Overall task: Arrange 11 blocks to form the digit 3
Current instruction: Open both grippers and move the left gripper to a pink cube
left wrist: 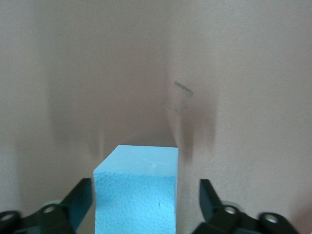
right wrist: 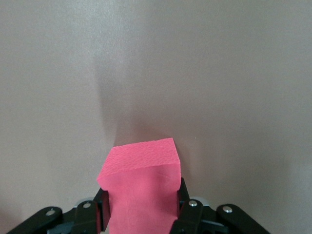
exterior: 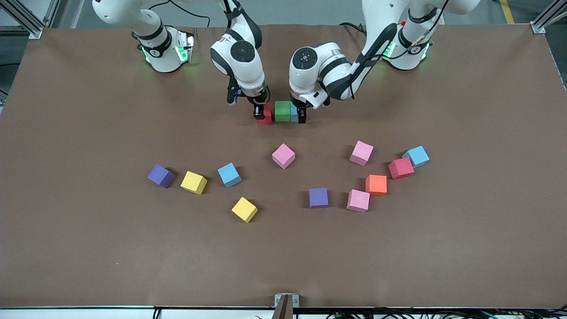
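On the tabletop (exterior: 88, 248) just in front of the arms, the right claw (exterior: 261, 114) is pinching a red block (exterior: 266, 113) beside the green block (exterior: 282, 111), while the left claw (exterior: 298, 116) is standing open astride a blue block (exterior: 294, 113); light, slightly yielding foam cubes, seemingly best gripped on flat opposite faces.

White glossy arms, black joint bands; green base lights; black cables; black fingers.

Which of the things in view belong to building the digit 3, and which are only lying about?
For the job:
- red block, held in the shut right gripper
- green block beside it
- blue block, inside the open left gripper
- eleven loose blocks nearer the camera; some will be spare

Only lying about:
- metal bracket at the table edge
- cables beneath it
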